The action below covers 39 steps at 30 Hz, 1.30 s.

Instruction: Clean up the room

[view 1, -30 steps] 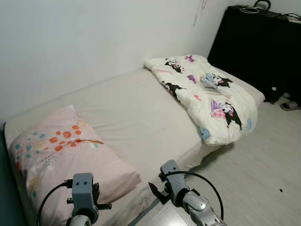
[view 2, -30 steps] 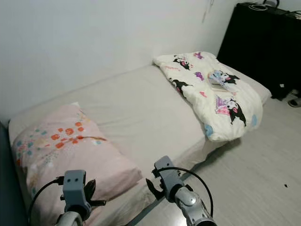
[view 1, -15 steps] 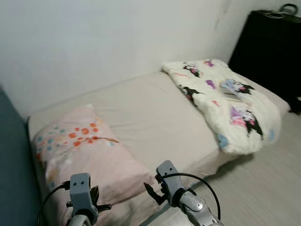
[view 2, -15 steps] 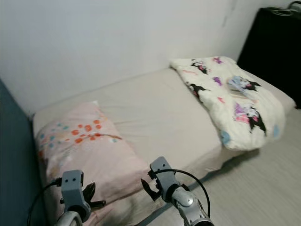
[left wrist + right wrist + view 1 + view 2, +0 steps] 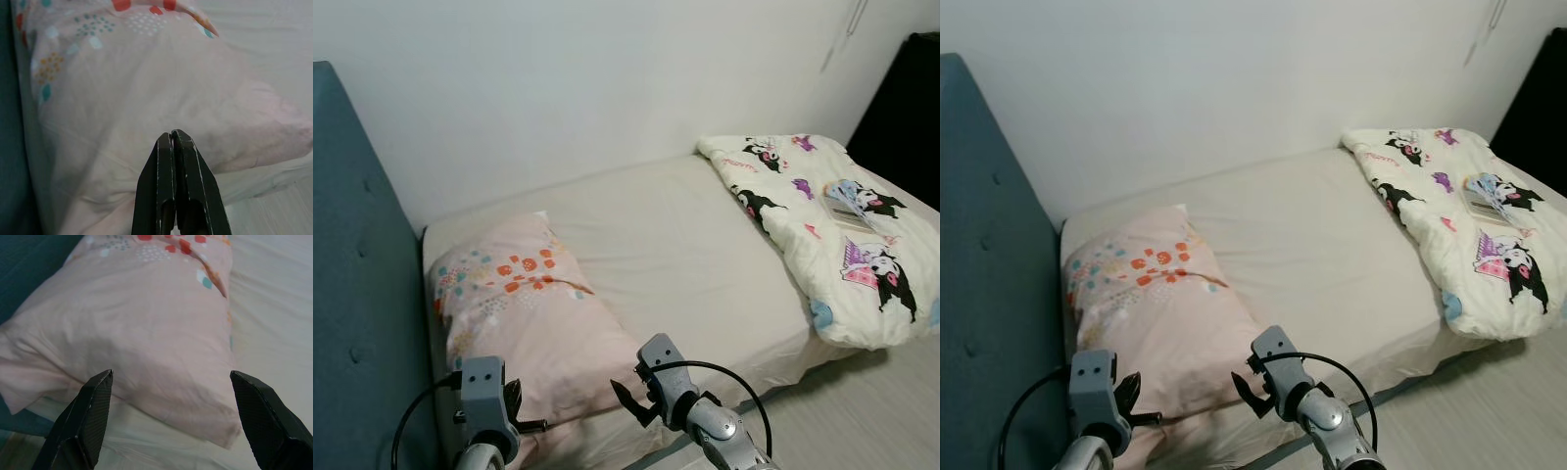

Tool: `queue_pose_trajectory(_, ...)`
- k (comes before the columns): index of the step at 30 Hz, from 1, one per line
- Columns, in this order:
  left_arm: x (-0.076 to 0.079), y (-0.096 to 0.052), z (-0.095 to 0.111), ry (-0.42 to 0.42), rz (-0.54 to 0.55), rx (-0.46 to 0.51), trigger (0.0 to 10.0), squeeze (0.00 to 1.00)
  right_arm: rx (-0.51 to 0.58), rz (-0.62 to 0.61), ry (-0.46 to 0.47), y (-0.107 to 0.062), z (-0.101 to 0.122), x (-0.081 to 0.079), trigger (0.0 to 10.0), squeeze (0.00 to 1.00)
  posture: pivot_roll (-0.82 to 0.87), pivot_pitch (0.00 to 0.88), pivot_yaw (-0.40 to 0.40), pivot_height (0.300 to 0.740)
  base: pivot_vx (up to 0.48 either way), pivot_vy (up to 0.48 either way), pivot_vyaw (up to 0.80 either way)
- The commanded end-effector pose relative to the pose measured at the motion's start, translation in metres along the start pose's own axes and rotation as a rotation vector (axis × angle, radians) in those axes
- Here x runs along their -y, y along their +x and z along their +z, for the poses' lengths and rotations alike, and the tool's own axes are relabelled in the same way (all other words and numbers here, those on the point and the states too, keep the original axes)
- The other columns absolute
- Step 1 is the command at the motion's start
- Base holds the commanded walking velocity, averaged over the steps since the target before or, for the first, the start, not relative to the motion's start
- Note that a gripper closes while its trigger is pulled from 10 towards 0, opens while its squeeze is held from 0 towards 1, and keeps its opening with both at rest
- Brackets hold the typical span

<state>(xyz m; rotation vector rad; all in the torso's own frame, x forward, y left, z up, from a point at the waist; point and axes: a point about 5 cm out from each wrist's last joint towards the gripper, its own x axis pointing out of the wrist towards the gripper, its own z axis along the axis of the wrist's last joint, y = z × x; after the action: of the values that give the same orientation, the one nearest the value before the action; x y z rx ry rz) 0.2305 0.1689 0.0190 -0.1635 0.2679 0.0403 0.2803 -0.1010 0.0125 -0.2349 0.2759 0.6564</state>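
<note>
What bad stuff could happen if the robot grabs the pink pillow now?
The left gripper is shut, so it might just push the pink pillow instead of grabbing it. The pillow lies near the bed's edge, so a nudge could slide it onto the floor. The open right gripper may also pinch the sheet.

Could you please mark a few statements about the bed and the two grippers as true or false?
1. The pink pillow lies at the headboard end of the bed. True.
2. The cartoon-print quilt covers the pillow. False: it lies bunched at the far end, apart from the pillow.
3. The left gripper is shut. True.
4. The right gripper is clamped on the pillow. False: its fingers are spread wide, holding nothing.
5. A book rests on the quilt. True.
</note>
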Motion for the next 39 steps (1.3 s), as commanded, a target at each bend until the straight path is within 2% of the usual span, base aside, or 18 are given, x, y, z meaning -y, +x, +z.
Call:
queue_pose_trajectory(1,-0.0018,-0.0027,-0.0019,-0.007,0.009,0.004,10.0,0.0,-0.005,0.014,-0.003,-0.0017,-0.0041,-0.0039,10.0,0.0,0.04,0.076,-0.079,0.74,0.0,0.0,0.8)
queue_pose_trajectory(2,-0.0023,-0.0028,-0.0017,-0.015,0.011,0.007,10.0,0.0,-0.011,0.011,0.024,-0.0019,-0.0055,-0.0039,10.0,0.0,0.04,0.076,-0.079,0.74,0.0,0.0,0.0)
queue_pose_trajectory(7,-0.0027,-0.0037,0.0016,-0.055,0.02,0.024,10.0,0.0,-0.02,0.003,0.028,-0.0015,-0.0061,-0.0032,10.0,0.0,0.04,0.083,-0.076,0.74,0.0,0.0,0.0)
queue_pose_trajectory(19,-0.0027,-0.0059,0.0033,-0.042,0.017,0.043,10.0,0.0,-0.023,-0.001,0.038,-0.0023,-0.0074,-0.0024,10.0,0.0,0.04,0.091,-0.078,0.74,0.0,-0.456,0.0)
queue_pose_trajectory(36,-0.0049,-0.0051,0.0058,-0.045,0.037,0.038,10.0,0.0,-0.014,-0.005,0.038,-0.0016,-0.0056,-0.0019,10.0,0.0,0.04,0.11,-0.075,0.74,0.0,0.0,0.0)
queue_pose_trajectory(39,-0.0041,-0.0046,0.006,-0.038,0.035,0.036,10.0,0.0,-0.013,0.0,0.036,-0.0016,-0.0053,-0.0024,10.0,0.0,0.04,0.11,-0.075,0.74,0.0,-0.48,0.0)
